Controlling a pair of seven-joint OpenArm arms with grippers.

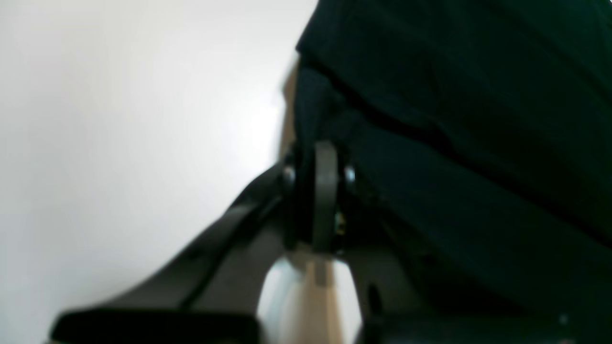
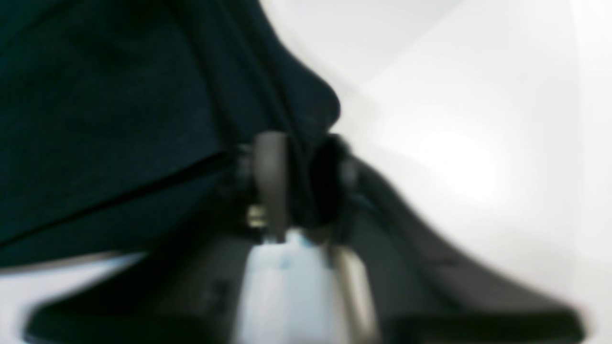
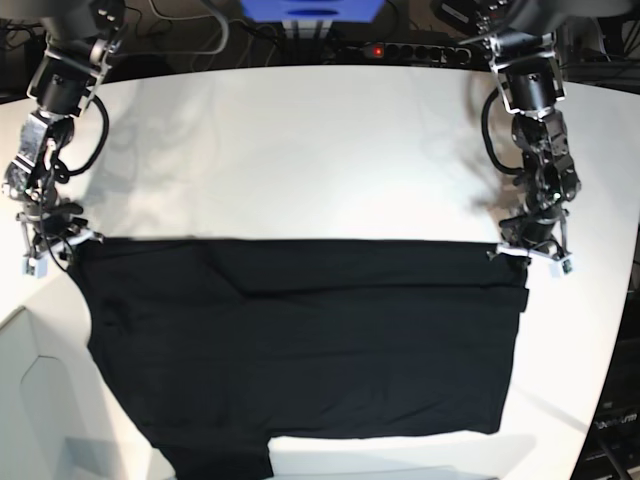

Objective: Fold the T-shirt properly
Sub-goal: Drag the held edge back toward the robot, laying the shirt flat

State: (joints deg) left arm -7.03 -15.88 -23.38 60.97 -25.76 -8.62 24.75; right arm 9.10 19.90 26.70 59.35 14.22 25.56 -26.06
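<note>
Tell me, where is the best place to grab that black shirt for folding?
Probably at the two far corners of the T-shirt, coming down from above at each outer side. That far edge lies straight and taut, and the left jaws already pinch the cloth there while the right jaws are still closing.

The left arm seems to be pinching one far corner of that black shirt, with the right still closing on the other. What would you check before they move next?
1. Left fingers closed on the shirt: ok.
2. Right fingers closed on cloth: not yet, still closing.
3. Far edge stretched straight between both grippers: ok.
4. Shirt lying flat on the table: mostly ok; a few creases.
5. Near hem fully on the table: cannot tell, it runs out of view.
</note>
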